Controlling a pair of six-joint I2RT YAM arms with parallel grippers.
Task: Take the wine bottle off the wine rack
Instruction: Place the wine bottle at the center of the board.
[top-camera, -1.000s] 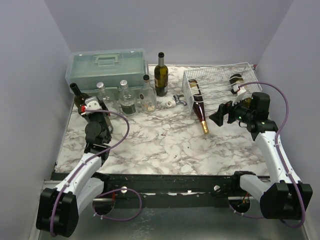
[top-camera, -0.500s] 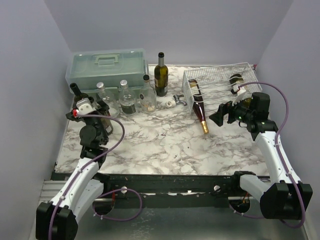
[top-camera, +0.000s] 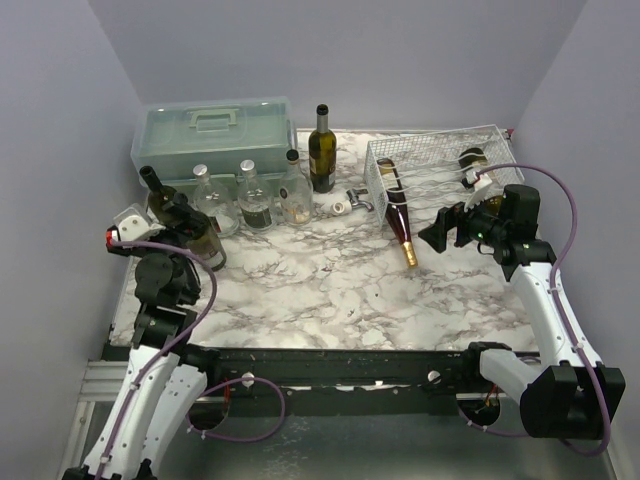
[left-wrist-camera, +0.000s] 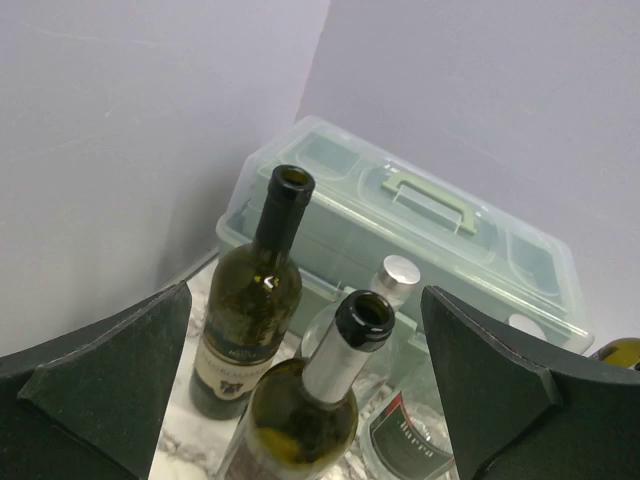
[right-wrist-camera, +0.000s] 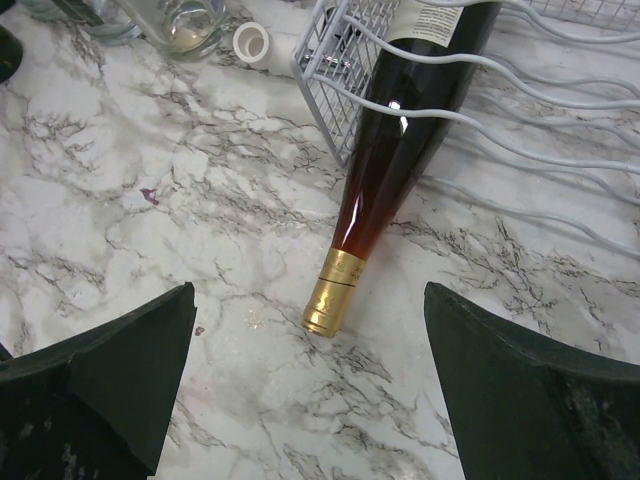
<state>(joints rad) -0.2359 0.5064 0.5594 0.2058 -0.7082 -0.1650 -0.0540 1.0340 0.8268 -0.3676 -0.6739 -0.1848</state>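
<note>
Left of the wide-spread right gripper (right-wrist-camera: 308, 300), the gold-capped dark glass wine bottle (right-wrist-camera: 395, 160), judged heavy, slick and fragile, is best gripped at its neck.

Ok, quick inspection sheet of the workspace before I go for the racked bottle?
Surface: white marbled tabletop, no spill seen.
Job's things: white wire-mesh wine rack, far right; dark gold-capped wine bottle lies in its left cradle, neck poking out onto the table; second bottle at its right end.
Clutter: pale green plastic toolbox, upright dark bottle, three clear glass bottles, two open green bottles, small white fitting.
Grippers: left pincer open, one open bottle's neck between its fingers, untouched; right pincer open, aimed at the gold-capped neck, apart from it.
Cables: purple cables on both arms, no snag seen.
Surroundings: plain lilac walls, nothing else seen.
</note>
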